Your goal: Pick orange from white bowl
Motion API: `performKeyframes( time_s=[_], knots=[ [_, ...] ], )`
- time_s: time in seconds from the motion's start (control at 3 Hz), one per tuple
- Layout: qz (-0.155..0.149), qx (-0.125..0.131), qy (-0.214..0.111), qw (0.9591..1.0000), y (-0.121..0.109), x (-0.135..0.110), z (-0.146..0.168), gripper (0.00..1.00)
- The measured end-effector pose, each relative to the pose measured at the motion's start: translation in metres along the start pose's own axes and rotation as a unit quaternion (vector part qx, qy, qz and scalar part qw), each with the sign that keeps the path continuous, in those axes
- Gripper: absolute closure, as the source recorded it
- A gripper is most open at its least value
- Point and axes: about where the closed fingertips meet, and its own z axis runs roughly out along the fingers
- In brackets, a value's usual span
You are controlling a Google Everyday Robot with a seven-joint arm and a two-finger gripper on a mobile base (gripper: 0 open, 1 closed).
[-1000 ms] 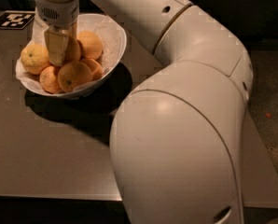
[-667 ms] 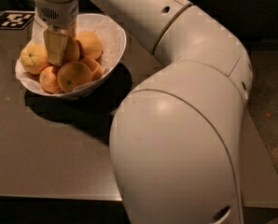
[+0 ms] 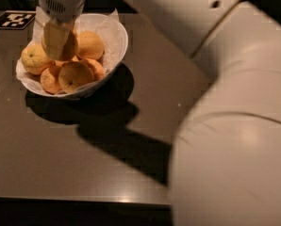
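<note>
The white bowl (image 3: 116, 28), lined with crinkled paper, stands at the table's far left and holds several round fruits. The orange (image 3: 75, 76), large and smooth with a dark stem dot, lies at the front of the pile. A paler, bumpy yellowish fruit (image 3: 35, 59) lies at the left, and another smooth fruit (image 3: 90, 44) at the back right. My gripper (image 3: 59, 44) reaches down into the bowl from above, just behind the orange. It presses against a fruit (image 3: 71, 46) that it partly hides.
A black-and-white marker tag (image 3: 13, 19) lies on the dark table (image 3: 84, 164) behind the bowl at the far left. My white arm (image 3: 235, 126) fills the right half of the view and casts a shadow beside the bowl.
The gripper has risen slightly over the bowl. The arm's large segments now sit further right and closer to the camera. One fruit has risen with the gripper; the others in the bowl look unmoved.
</note>
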Motion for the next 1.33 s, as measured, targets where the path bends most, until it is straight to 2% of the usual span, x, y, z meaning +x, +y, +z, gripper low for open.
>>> performKeyframes(
  time_s=[0.33,0.67,1.0,1.33],
  knots=[
    [-0.031,0.04,-0.101,0.9936,0.023,-0.006,-0.075,1.0],
    [-0.066,0.064,-0.161,0.9827,0.051,-0.006,-0.13,1.0],
    [-0.072,0.056,-0.163,0.9824,0.072,0.007,-0.14,1.0],
    [-0.058,0.037,-0.148,0.9866,0.088,0.028,-0.131,1.0]
  ],
)
